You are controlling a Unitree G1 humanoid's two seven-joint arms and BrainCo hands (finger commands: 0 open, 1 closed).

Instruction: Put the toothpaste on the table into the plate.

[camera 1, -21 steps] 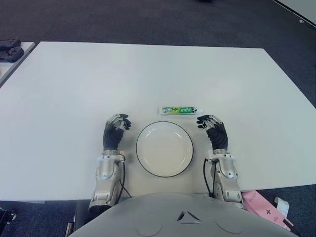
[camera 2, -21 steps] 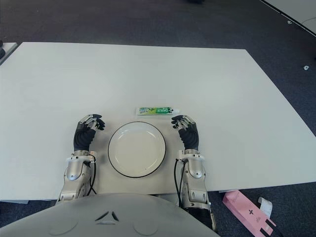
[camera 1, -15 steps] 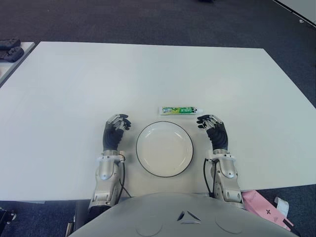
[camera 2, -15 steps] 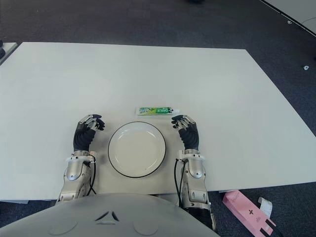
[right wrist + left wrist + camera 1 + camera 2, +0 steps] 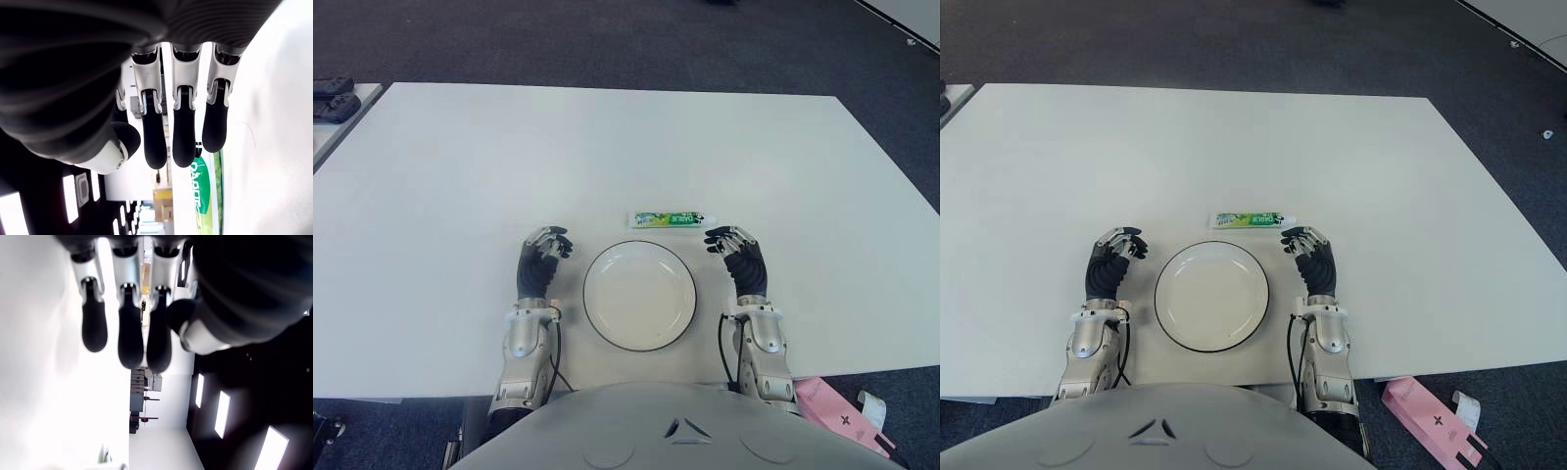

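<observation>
One wide white table (image 5: 460,176); one round white black-rimmed plate (image 5: 639,296); one green-and-white toothpaste tube (image 5: 672,219) at its 1 o'clock. Two hands: my left hand (image 5: 540,262) at 9, loosely spread, empty. My right hand (image 5: 738,258), relaxed, empty, should reach to 11 and pinch the tube mid-body.

Silver forearms, black cables, black-tipped robot hand (image 5: 741,260) fingers.

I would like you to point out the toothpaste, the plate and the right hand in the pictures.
toothpaste (image 5: 670,218), left eye view, middle of the green printed tube.
plate (image 5: 639,341), left eye view, bare white inside near its front rim.
right hand (image 5: 741,258), left eye view, middle of the hand.
</observation>
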